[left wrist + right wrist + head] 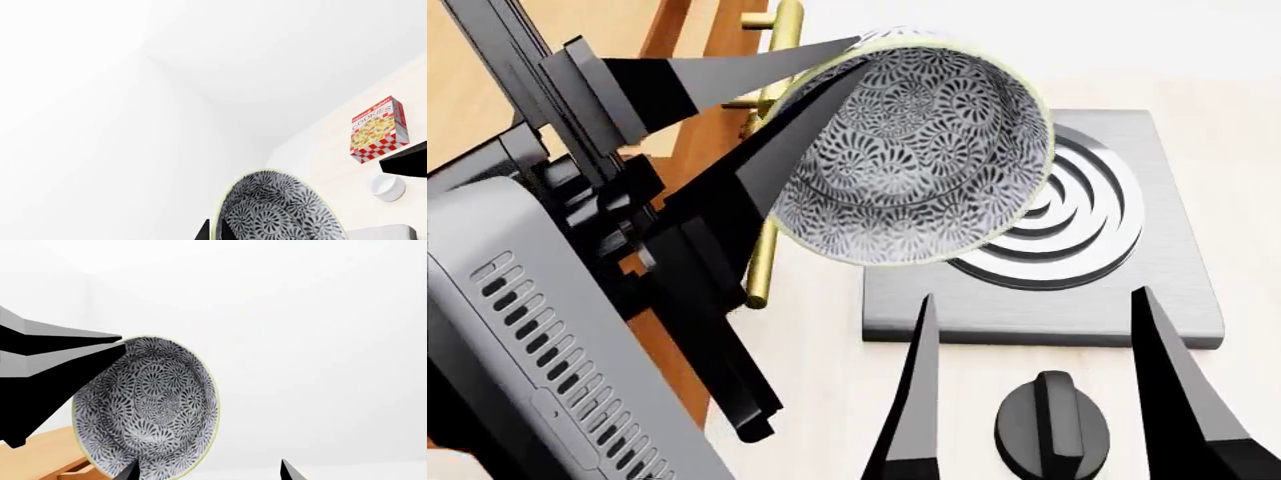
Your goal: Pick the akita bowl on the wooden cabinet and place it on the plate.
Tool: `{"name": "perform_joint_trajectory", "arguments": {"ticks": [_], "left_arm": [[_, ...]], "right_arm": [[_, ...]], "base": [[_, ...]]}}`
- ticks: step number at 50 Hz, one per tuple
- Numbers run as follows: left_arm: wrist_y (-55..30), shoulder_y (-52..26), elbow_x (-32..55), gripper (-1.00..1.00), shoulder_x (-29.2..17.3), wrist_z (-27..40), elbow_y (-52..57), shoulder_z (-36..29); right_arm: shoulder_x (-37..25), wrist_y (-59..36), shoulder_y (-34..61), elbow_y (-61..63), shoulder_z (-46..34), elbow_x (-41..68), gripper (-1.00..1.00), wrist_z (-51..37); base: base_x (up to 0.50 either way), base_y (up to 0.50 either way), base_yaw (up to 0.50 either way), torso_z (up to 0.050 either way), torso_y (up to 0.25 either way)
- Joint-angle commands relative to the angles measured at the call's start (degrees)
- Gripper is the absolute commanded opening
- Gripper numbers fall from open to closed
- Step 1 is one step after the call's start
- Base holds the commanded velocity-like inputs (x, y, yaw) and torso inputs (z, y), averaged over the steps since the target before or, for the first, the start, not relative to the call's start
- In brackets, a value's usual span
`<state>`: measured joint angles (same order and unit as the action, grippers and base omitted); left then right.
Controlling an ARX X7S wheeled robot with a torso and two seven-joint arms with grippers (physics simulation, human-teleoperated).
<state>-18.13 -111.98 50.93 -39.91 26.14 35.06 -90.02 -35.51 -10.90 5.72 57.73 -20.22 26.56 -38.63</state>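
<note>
The akita bowl [921,150] hangs tilted on its side in the air, its patterned inside facing the head camera. My left gripper [851,58] is shut on its rim, one finger inside and one outside. The left wrist view shows the same bowl [280,210] with its rim pinched in the left gripper [213,231]. The wooden cabinet [694,40] with a brass handle [763,230] stands behind the left arm. My right gripper [1033,294] is open and empty, lower and nearer than the bowl [147,405]. The plate is out of view.
A grey stove plate with a ringed burner [1081,210] lies under the bowl, with a black knob [1052,425] between the right fingers. Farther along the pale counter stand a cookies box [379,129] and a small white cup [387,187].
</note>
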Motion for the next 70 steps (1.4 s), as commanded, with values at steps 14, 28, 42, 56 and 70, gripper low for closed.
{"name": "perform_joint_trajectory", "arguments": {"ticks": [14, 28, 42, 56, 70], "left_arm": [[-0.27, 1.98, -2.39, -1.00, 0.90, 0.49, 5.41, 1.04], [-0.31, 2.69, -2.56, -1.00, -0.43, 0.97, 6.97, 1.03], [-0.82, 1.79, -1.42, -1.00, -2.21, 1.52, 8.63, 2.16], [-0.83, 2.63, -1.80, -1.00, -2.47, 2.01, 9.75, 2.12], [-0.72, 3.28, -2.04, -1.00, -2.91, 2.34, 10.31, 2.29]], "right_arm": [[0.10, 0.49, 0.44, -0.08, 0.36, -0.93, 1.00, 0.19], [-0.56, 1.13, 0.28, -0.14, 0.19, -0.83, 1.00, -0.40], [-0.55, 2.07, 0.33, -1.61, -0.30, -0.73, 1.00, -0.29], [-0.99, 1.83, 0.65, -1.29, -0.37, -0.42, 1.00, -0.87], [-1.22, 2.13, 0.80, -1.44, -0.71, -0.44, 1.00, -1.13]], "base": [[0.00, 0.00, 0.00, 0.000, 0.000], [0.00, 0.00, 0.00, 0.001, 0.001], [0.00, 0.00, 0.00, 0.000, 0.000], [0.00, 0.00, 0.00, 0.000, 0.001], [0.00, 0.00, 0.00, 0.000, 0.000]]}}
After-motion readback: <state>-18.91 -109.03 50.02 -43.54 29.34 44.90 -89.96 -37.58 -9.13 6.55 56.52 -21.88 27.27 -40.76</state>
